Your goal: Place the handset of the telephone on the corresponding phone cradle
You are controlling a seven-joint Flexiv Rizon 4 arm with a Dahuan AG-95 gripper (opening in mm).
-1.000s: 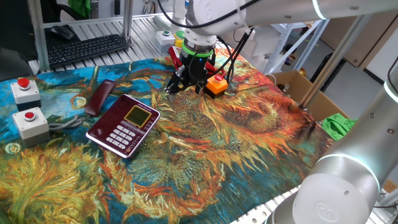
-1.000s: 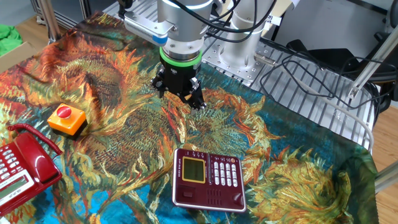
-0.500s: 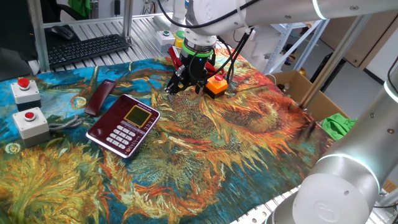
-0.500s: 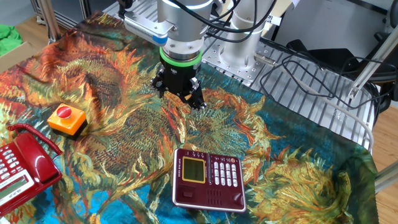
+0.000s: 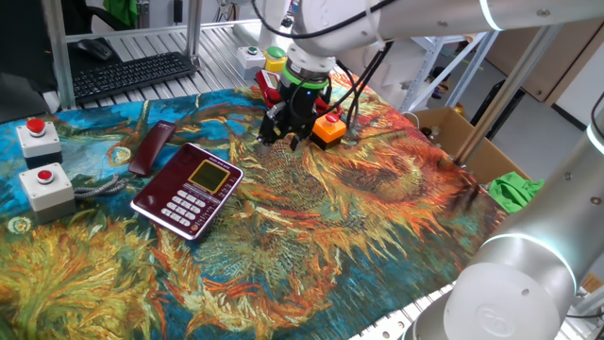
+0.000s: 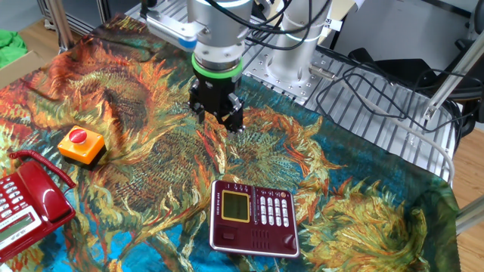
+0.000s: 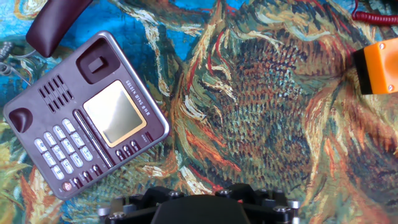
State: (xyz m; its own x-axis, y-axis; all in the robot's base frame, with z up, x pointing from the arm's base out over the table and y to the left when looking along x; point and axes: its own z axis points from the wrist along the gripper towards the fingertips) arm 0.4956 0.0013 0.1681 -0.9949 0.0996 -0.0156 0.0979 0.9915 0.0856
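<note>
Approaching: gripper [image 5: 286, 135] hovering empty, jaw spread unclear. I'm over the cloth, away from handset [image 5: 151, 148] beside telephone [image 5: 188, 189].

One fixed view: raised, oblique, facing across the cloth-covered table [image 5: 377, 227] with the telephone [image 5: 187, 189] at left. Other fixed view: raised on the opposite side, facing back toward the arm base; same telephone [image 6: 253, 216] near the bottom edge. Hand view: straight down, close above the cloth; telephone [image 7: 87, 115] at left, orange box [image 7: 379, 65] at right edge. Telephone common to all three.
</note>
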